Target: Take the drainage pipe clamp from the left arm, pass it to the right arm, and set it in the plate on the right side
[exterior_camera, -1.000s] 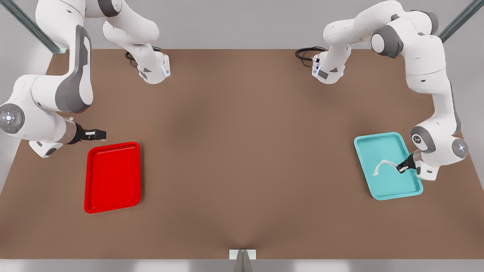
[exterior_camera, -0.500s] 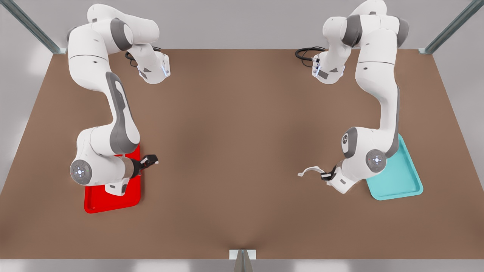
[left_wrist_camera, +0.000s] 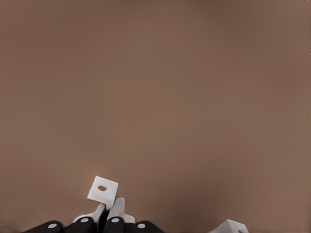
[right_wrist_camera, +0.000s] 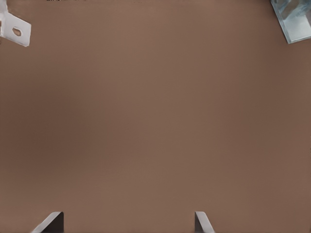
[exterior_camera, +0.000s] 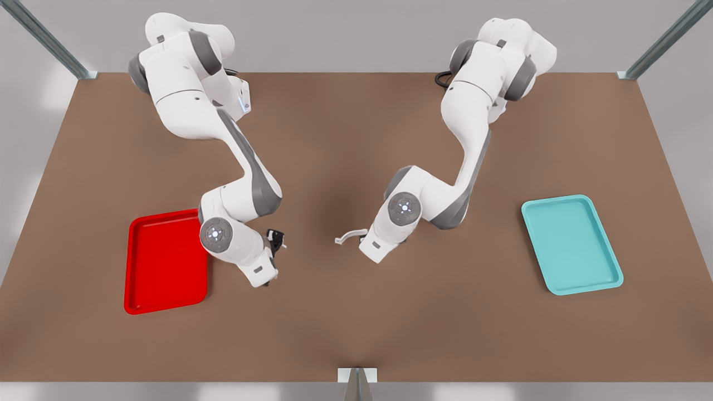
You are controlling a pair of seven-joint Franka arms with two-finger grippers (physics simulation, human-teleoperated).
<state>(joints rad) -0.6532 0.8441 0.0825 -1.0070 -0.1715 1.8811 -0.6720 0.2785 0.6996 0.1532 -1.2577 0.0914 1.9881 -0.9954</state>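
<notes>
A brown table (exterior_camera: 356, 312) carries a red plate (exterior_camera: 165, 262) just behind the right gripper (exterior_camera: 277, 240), whose fingers are spread, holding nothing. Facing it nearby, the left gripper (exterior_camera: 363, 240) is clenched on the drainage pipe clamp (exterior_camera: 349, 236), held above the table.

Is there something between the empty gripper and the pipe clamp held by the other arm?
Nothing visible. The left gripper holds the drainage pipe clamp above the table, its free end toward the right gripper, whose jaws are open. Between them lies bare brown tabletop. The plate sits behind the right arm.
</notes>
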